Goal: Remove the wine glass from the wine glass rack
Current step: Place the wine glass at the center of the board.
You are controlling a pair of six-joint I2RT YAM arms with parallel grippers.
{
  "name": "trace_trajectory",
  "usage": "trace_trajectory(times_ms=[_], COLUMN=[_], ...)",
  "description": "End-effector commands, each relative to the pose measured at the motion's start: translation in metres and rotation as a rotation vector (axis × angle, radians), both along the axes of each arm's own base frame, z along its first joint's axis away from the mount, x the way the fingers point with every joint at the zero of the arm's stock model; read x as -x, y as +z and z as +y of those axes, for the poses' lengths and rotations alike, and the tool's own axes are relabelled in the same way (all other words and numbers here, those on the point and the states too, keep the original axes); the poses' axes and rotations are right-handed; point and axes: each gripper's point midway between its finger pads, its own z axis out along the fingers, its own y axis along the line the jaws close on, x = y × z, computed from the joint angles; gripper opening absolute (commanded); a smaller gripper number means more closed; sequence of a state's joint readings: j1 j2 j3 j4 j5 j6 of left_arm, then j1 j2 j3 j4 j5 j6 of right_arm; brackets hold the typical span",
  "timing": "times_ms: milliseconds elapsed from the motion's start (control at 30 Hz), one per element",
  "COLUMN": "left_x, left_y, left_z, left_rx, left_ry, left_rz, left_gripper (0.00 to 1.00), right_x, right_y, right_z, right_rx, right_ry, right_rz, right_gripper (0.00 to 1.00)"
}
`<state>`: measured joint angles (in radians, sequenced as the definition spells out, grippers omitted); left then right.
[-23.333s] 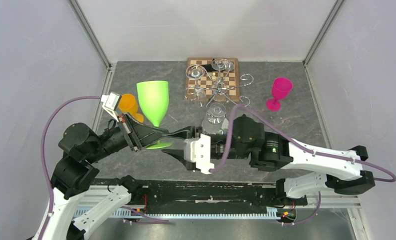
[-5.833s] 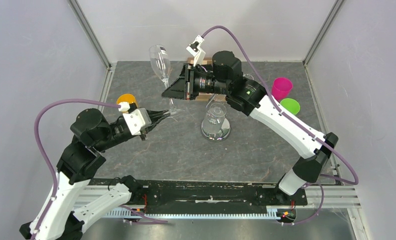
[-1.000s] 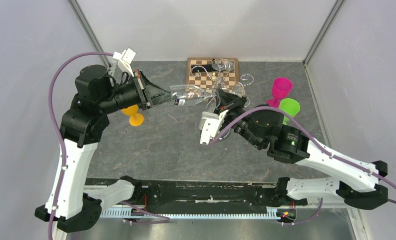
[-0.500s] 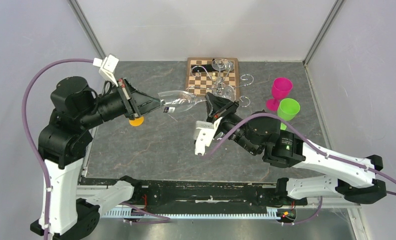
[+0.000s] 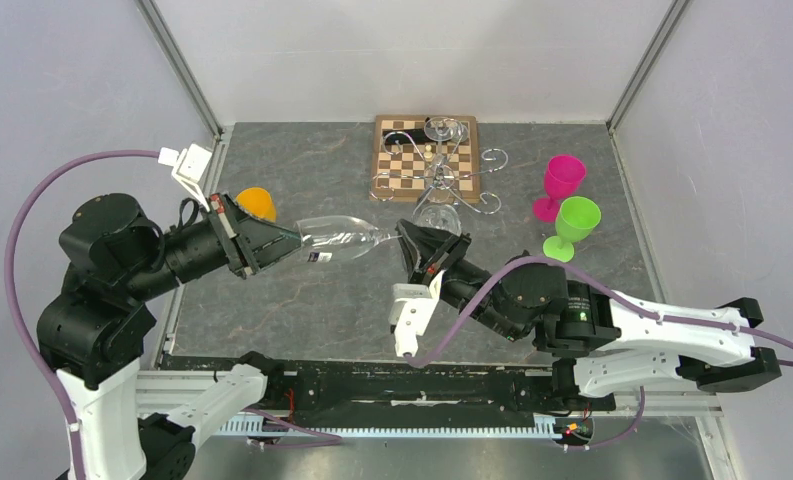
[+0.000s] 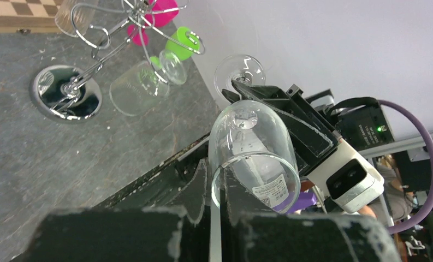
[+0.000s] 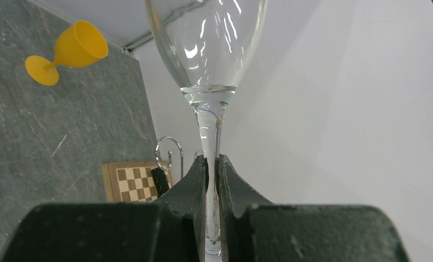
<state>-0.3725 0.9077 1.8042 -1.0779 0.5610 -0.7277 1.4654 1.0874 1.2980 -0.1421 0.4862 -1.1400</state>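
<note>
Above the counter [image 5: 302, 310], your left tool [image 5: 294, 241] clamps the glass [image 5: 344, 240] at the rim, your right tool [image 5: 405, 240] its stem; loosen one before moving, or it may crack.

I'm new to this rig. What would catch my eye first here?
A clear wine glass lies sideways in mid-air over the middle of the table, the left pincer clamped on its rim and the right pincer on its stem. Behind it the silver wine glass rack stands just in front of the chessboard, and a pink goblet and a green goblet stand at the right.
</note>
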Motion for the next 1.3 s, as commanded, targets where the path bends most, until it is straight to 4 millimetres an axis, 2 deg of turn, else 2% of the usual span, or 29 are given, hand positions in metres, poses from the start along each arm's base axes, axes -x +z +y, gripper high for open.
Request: trace_trajectory(times_ms=[0,200,400,500,667,800,1000,1267], left_x=[0.020,0.036,0.036,0.034,0.029,0.026,0.022,0.010], left_y=[0.003,-0.006,-0.023,-0.036,-0.053,-0.065,-0.078,-0.102], left_z=[-0.001,0.003,0.003,0.002,0.004,0.005,0.003,-0.005], left_rx=[-0.029,-0.061,-0.080,-0.099,-0.133,-0.152,-0.161,-0.154], left_ry=[-0.085,-0.118,-0.127,-0.136,-0.114,-0.111,-0.113,-0.126], left_rz=[-0.050,-0.038,-0.002,0.025,0.047,0.068,0.090,0.144], left_gripper=[0.02,0.02,0.02,0.02,0.02,0.02,0.02,0.02], right_x=[0.030,0.056,0.070,0.067,0.064,0.063,0.064,0.059], right_y=[0.001,-0.027,-0.050,-0.066,-0.090,-0.106,-0.148,-0.192], right_z=[0.019,0.032,0.042,0.042,0.041,0.039,0.042,0.049], right_rx=[-0.098,-0.075,-0.075,-0.068,-0.090,-0.117,-0.126,-0.145], right_ry=[0.124,0.185,0.212,0.186,0.159,0.145,0.121,0.061], right_rz=[0.075,0.145,0.213,0.231,0.274,0.315,0.400,0.464], right_gripper=[0.00,0.00,0.00,0.01,0.09,0.10,0.10,0.11])
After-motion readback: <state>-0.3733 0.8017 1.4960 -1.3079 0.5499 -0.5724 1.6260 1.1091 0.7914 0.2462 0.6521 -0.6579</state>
